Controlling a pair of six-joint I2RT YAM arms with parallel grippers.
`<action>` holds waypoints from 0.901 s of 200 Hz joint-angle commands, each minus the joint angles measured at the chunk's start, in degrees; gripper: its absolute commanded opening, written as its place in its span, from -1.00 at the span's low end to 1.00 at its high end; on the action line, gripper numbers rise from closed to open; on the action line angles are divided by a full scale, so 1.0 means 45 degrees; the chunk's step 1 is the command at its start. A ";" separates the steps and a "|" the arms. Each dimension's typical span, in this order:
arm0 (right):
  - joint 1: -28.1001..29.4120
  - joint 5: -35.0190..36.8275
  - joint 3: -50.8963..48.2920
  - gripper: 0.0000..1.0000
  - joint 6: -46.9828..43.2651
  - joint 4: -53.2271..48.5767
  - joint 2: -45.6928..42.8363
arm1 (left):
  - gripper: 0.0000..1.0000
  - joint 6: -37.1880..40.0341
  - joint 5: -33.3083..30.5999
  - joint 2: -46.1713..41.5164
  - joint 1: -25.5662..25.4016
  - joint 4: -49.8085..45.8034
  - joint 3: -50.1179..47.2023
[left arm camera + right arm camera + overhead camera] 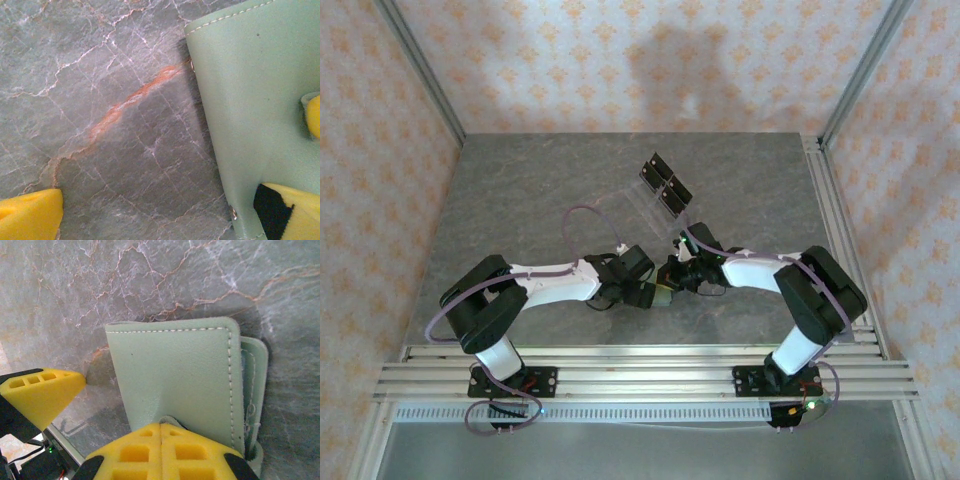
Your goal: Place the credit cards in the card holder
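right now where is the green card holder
The card holder is at the table's centre-front, just nearer than the clear stand, beside the open left gripper; the right gripper is shut on its edge.

Top cam: high, behind arm bases, looking down, far off. L/R wrist cams: close-up past own yellow foam fingers (27,216) (150,452). Both share soft sage-green stitched wallet (250,105) (175,375) just ahead of fingertips, on grey marbled tabletop (100,100) (75,285).

Card holder (175,375): sage-green, white-stitched, folded; inner flap peeking along right edge; on grey marbled tabletop (75,285).
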 commanded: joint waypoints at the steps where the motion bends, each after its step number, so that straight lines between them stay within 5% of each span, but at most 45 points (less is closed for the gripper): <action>1: -0.0328 0.1664 -0.0633 -1.00 -0.0154 -0.1026 0.0858 | 1.00 -0.0142 0.0810 0.0638 -0.0324 0.0146 -0.0222; 180: -0.0898 -0.0530 0.0999 -1.00 -0.1458 -0.2651 -0.0227 | 1.00 0.0078 -0.1547 -0.0561 -0.0070 -0.0095 0.0427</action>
